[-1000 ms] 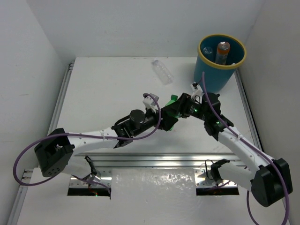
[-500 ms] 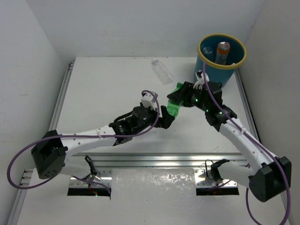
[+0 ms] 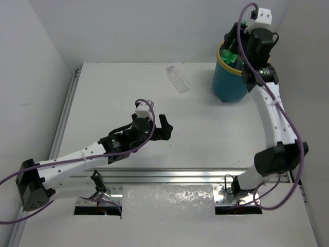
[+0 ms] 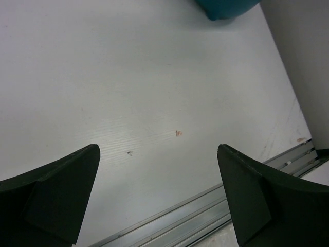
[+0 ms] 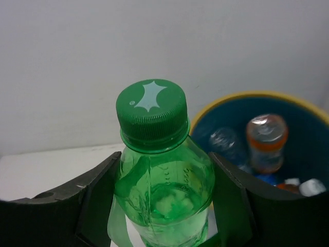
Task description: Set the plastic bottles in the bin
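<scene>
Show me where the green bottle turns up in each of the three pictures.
Top external: green bottle upper right, at the rim of the bin.
Left wrist: not in it; only the bin shows, at the top edge.
Right wrist: green bottle dead centre, between the right fingers.
Shared landmark: the teal bin.

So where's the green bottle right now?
In the top view, far right: the green bottle sits in the right gripper, up at the bin's left rim.
</scene>
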### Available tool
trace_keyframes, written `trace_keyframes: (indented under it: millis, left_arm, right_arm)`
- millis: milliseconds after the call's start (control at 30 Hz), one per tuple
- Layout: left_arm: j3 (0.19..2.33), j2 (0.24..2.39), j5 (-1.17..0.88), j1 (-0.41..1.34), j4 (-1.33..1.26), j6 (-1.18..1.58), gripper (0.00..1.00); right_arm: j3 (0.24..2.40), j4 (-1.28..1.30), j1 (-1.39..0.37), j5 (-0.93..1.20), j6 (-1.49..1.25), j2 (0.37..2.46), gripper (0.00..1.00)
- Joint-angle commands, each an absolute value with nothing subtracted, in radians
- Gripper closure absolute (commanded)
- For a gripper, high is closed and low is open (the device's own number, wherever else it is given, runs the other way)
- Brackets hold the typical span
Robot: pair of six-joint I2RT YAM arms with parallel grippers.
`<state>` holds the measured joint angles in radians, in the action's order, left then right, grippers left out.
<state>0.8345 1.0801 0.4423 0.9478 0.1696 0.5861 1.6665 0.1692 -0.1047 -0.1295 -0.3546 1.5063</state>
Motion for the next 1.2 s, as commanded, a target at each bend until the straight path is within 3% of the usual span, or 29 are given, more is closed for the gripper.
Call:
trace_keyframes:
  millis: [0, 167, 300, 333, 400, 433, 700, 867, 967, 1067, 1167]
  left_arm:
    - [0.842, 1.083, 0.436, 0.939, 0.215, 0.598, 0.04]
    - [0.847, 1.133, 0.44, 0.922, 0.199, 0.609, 0.04]
    - [0.891, 1.207, 0.428, 0.902, 0.21, 0.618, 0.04]
    - [0.9, 1.218, 0.428, 0.899, 0.207, 0.617, 0.04]
    - [0.928, 1.258, 0.439, 0.878, 0.209, 0.623, 0.04]
    - [0.942, 1.29, 0.427, 0.862, 0.21, 0.632, 0.04]
    - [1.238, 1.517, 0.432, 0.761, 0.313, 0.624, 0.04]
    - [1.535, 1.787, 0.531, 0.755, 0.36, 0.611, 0.05]
    - [1.722, 1.949, 0.636, 0.75, 0.387, 0.623, 0.05]
    - [1.918, 2.124, 0.712, 0.739, 0.365, 0.606, 0.05]
    - [2.187, 2.328, 0.741, 0.733, 0.356, 0.546, 0.05]
  right_arm:
    - [1.834, 0.095, -0.072, -0.288, -0.16, 1.642, 1.0]
    - [2.046, 0.144, -0.058, -0.296, -0.097, 1.882, 0.94]
    - [2.102, 0.137, -0.043, -0.285, -0.095, 1.936, 0.88]
    - [2.1, 0.137, -0.04, -0.281, -0.094, 1.937, 0.67]
    - [2.095, 0.14, -0.038, -0.29, -0.098, 1.94, 0.14]
    - [2.095, 0.152, -0.037, -0.299, -0.1, 1.942, 0.01]
    - [2.109, 0.242, -0.038, -0.405, -0.144, 1.895, 0.01]
    - [2.005, 0.5, -0.063, -0.318, -0.365, 1.709, 0.01]
    - [1.734, 0.555, -0.128, -0.23, -0.451, 1.473, 0.01]
    - [1.292, 0.476, -0.246, -0.206, -0.491, 1.179, 0.01]
    - [1.052, 0.463, -0.284, -0.091, -0.578, 0.918, 0.01]
